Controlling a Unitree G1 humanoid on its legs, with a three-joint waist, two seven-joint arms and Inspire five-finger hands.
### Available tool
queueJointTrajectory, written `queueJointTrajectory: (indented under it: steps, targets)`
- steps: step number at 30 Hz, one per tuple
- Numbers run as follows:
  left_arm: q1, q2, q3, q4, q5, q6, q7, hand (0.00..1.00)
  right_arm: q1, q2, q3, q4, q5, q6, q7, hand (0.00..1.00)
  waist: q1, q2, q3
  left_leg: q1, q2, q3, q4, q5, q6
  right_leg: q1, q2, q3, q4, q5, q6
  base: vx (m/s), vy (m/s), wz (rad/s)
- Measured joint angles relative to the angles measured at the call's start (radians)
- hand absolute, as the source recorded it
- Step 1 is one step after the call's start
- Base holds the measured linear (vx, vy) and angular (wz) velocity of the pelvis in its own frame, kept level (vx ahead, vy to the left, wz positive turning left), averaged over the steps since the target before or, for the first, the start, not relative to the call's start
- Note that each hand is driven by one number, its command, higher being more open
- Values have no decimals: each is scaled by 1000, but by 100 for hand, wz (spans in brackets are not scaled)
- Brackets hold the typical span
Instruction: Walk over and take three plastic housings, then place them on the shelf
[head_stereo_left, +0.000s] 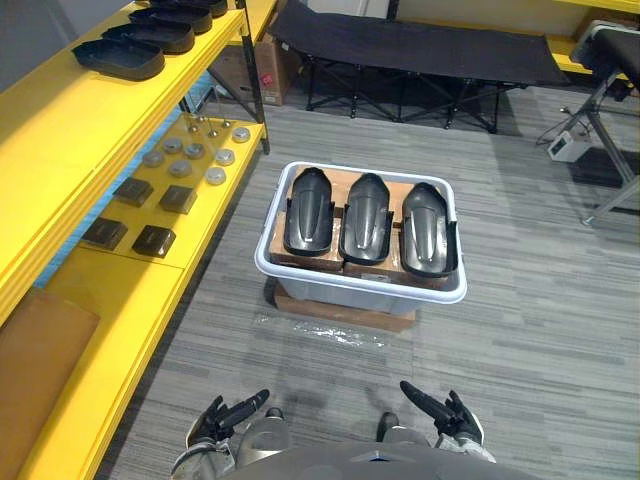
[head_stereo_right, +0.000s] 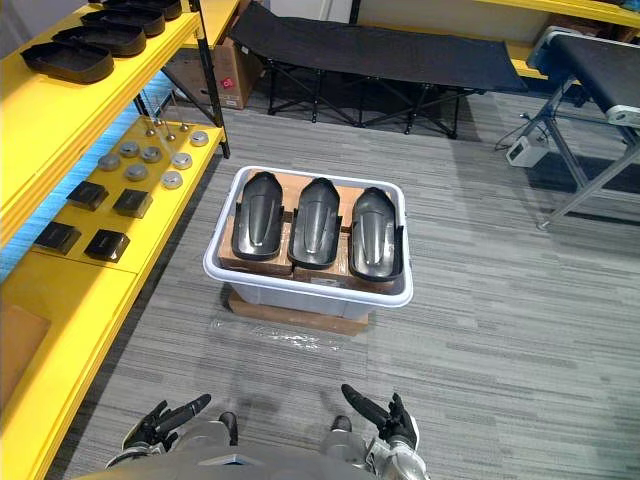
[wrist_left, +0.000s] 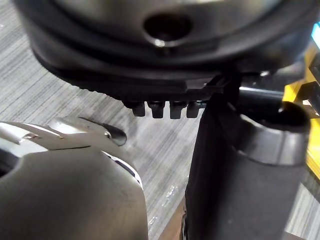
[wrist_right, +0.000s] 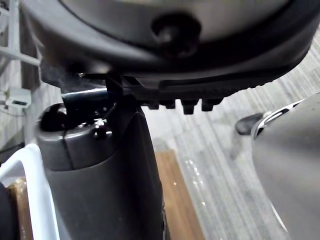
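Three dark plastic housings (head_stereo_left: 368, 222) lie side by side on cardboard in a white bin (head_stereo_left: 360, 293) on the floor ahead of me. Several more housings (head_stereo_left: 120, 57) rest on the top board of the yellow shelf (head_stereo_left: 60, 150) at my left. My left hand (head_stereo_left: 228, 415) and right hand (head_stereo_left: 442, 412) hang low near my body, well short of the bin. Both hands have straight fingers and hold nothing. In the wrist views the left hand (wrist_left: 160, 107) and right hand (wrist_right: 182, 104) show their body and thumb as well as fingertips.
The bin sits on a flat cardboard piece (head_stereo_left: 340, 310) with clear plastic film (head_stereo_left: 320, 330) before it. The lower shelf board carries metal discs (head_stereo_left: 190, 160) and small dark blocks (head_stereo_left: 150, 215). A black cot (head_stereo_left: 410, 50) stands behind, a grey metal stand (head_stereo_left: 610, 120) at right.
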Motion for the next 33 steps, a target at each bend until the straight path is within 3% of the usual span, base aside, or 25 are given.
queueJointTrajectory:
  steps: [5,6,7,15,20,25,29,33]
  targets:
    - [-1,16,-7,-45,-19,22,8,100,2,1,-1,-99,-11,-26,-68,100,0,-21,7,-73,16,-2,106,-56,5,-19,10,12,-25,10,0,13,36,-6]
    - [-2,23,-7,-52,-19,22,13,100,6,1,-1,-149,-10,-28,-82,100,0,-30,10,-90,22,-2,130,-65,9,-21,16,13,-42,21,-2,33,15,-8]
    - [-20,29,12,-62,-19,23,30,100,72,3,50,-346,-9,-24,-80,100,1,-59,17,-126,31,-40,189,-106,14,-30,38,42,-77,57,-18,0,0,0]
    - [-20,27,10,-68,-18,27,31,100,70,2,49,-338,-7,-21,-78,100,1,-54,19,-126,29,-49,184,-102,17,-27,34,23,-69,57,-18,-1,0,3]
    - [-20,20,-12,-134,21,45,30,100,28,2,41,-325,12,-12,-84,100,2,-41,26,-124,4,-49,123,-58,23,-44,10,7,-63,64,-7,-16,-2,7]
    - [-28,2,-35,-199,56,63,15,100,-29,-3,-34,-454,51,6,-136,100,2,-27,53,-151,-8,-36,92,-23,29,-123,-8,14,5,64,-7,-62,7,-3]
    - [-69,22,-38,-208,59,64,10,100,-110,-91,-96,-559,49,2,-155,100,0,-42,133,-199,-2,-35,173,-44,36,-161,-12,30,63,58,-4,-109,36,-2]
    - [-95,35,-37,-214,62,63,11,100,-141,-126,-120,-628,48,-1,-171,100,0,-52,175,-232,5,-39,236,-67,40,-174,-11,38,86,55,-2,-102,45,0]
